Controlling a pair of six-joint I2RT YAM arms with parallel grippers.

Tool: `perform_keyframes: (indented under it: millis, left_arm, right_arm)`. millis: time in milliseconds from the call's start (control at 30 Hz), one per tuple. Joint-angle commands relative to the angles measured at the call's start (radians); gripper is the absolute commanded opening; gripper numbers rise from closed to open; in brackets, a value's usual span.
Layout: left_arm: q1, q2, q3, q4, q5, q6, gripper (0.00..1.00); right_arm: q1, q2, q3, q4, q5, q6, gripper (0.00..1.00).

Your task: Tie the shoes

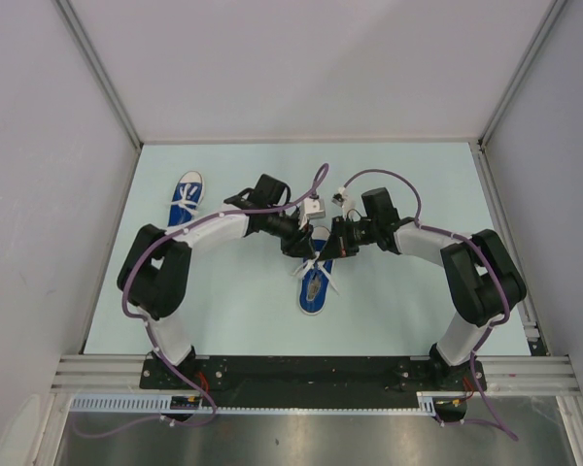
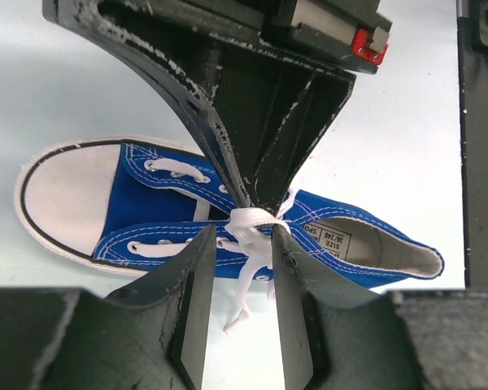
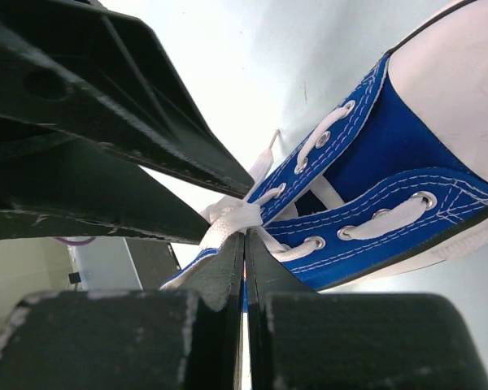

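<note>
Overhead, pale green table (image 1: 228,316), grey walls (image 1: 301,58); left pincer (image 2: 242,240) open, right pincer (image 3: 244,236) pinching lace (image 3: 226,218).

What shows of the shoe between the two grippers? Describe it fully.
The shoe is a small blue canvas sneaker: white toe cap, white sole, metal eyelets, grey insole with a size label. It stands on its sole mid-table. Its white laces bunch above the tongue, pinched by the shut right gripper; the open left gripper straddles them. One lace end trails onto the table.
</note>
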Motion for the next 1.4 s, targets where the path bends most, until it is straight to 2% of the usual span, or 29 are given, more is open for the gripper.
perform_keyframes:
  millis: [0, 433, 500, 567, 767, 1200, 1233, 1267, 1367]
  left_arm:
    - [0.004, 0.02, 0.04, -0.007, 0.022, -0.021, 0.39]
    - [0.005, 0.023, 0.019, 0.015, -0.045, -0.069, 0.36]
    - [0.005, 0.02, 0.017, 0.013, -0.054, -0.07, 0.32]
    - [0.007, 0.016, 0.021, 0.015, -0.062, -0.073, 0.22]
    - [0.008, 0.011, 0.031, 0.016, -0.048, -0.075, 0.0]
    - [0.01, -0.046, 0.02, 0.079, -0.013, -0.061, 0.0]
    - [0.011, -0.047, 0.022, 0.081, -0.017, -0.058, 0.0]
    - [0.01, -0.047, 0.022, 0.078, -0.019, -0.056, 0.0]
    - [0.01, -0.049, 0.027, 0.064, -0.025, -0.038, 0.0]
  right_arm:
    - [0.006, 0.002, 0.027, 0.039, -0.011, 0.005, 0.0]
    - [0.003, -0.002, 0.027, 0.016, -0.017, -0.006, 0.0]
    - [0.003, -0.002, 0.027, 0.014, -0.019, -0.006, 0.0]
    - [0.003, -0.005, 0.026, 0.013, -0.019, -0.007, 0.0]
    - [0.003, -0.007, 0.027, 0.011, -0.02, -0.012, 0.0]
    - [-0.011, -0.013, 0.026, -0.045, -0.02, -0.055, 0.0]
    - [-0.014, -0.013, 0.027, -0.044, -0.02, -0.052, 0.01]
    - [-0.013, -0.011, 0.027, -0.042, -0.022, -0.05, 0.06]
    - [-0.014, -0.015, 0.027, -0.044, -0.028, -0.053, 0.1]
